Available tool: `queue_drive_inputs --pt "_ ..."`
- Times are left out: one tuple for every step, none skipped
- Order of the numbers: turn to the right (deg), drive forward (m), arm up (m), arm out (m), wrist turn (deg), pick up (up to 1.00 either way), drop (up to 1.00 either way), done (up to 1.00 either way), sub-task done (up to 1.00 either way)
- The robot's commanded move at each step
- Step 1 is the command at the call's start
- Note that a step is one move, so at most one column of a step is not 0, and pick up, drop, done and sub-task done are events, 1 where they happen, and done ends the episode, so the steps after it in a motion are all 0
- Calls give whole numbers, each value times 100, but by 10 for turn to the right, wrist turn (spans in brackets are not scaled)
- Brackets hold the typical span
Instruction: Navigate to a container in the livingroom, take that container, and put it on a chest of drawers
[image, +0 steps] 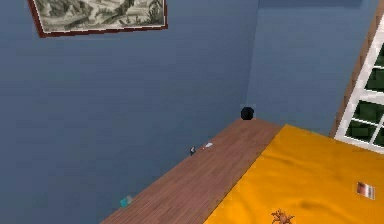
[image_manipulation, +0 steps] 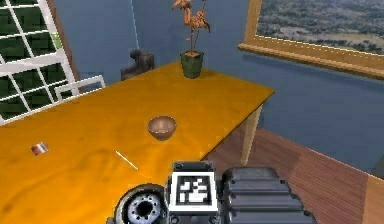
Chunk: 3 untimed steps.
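Ahead, we look down at a near blue wall (image: 120, 110) corner. Sideways, we look close across the orange table (image_manipulation: 110, 115); both views share that table and the window (image_manipulation: 25, 60).

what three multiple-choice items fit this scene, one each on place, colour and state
1. Where is the brown bowl? A on the floor; B on the yellow table; C on a shelf.
2. What colour are the walls? A blue; B white; C green.
3. How does the potted plant stand? A upright; B tipped on its side; C upside down.
Key: 1 B, it rests on the tabletop; 2 A, both views show blue; 3 A, its pot stands straight.
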Motion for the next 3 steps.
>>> queue_drive_inputs --pt "0 0 0 44 0 0 0 0 0" --pt "0 0 0 0 450 0 0 0 0" --pt "0 0 0 0 450 0 0 0 0"
